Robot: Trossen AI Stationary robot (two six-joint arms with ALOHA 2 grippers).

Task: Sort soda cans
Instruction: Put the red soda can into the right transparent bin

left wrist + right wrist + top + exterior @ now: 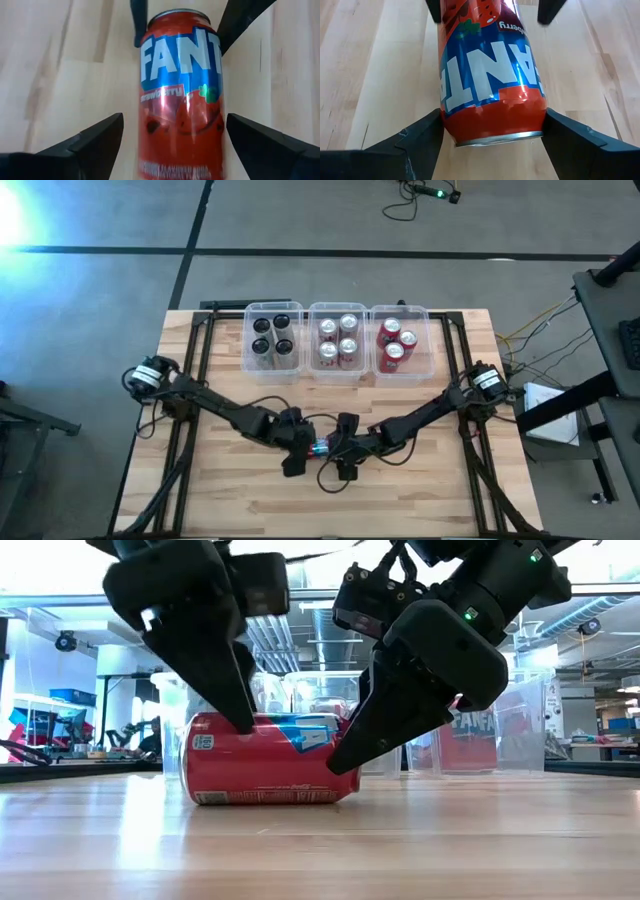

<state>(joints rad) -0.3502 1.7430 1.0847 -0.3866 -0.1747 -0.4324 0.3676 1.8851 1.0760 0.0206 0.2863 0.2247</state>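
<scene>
While both dark arms reach toward the middle of the light wooden slatted table (420, 490) in the high view, the left gripper (296, 446) and the right gripper (345, 450) meet at one red cylindrical metal soda can (320, 447), which lies on its side well in front of three clear rectangular plastic bins. Seen from that can, the farthest-left bin (248, 350) holds four black cans (272, 336), the middle bin (311, 350) four silver cans (338, 338), and the bin on the right (428, 345) three red cans (394, 343).

Across the table in the low view, the red can (262, 772) lies flat on the wood, with the left gripper (225, 690) coming down on one end and the right gripper (385, 725) on the other; both touch or nearly touch its upper edge.

Past the left wrist, the can (181, 95) lies between that gripper's two fingers (87, 145), which stand spread wide with a gap on each side.

Past the right wrist, the can's silver-rimmed end (492, 95) sits between the right fingers (415, 145), their tips pressed close against its sides, though a firm grip cannot be told.
</scene>
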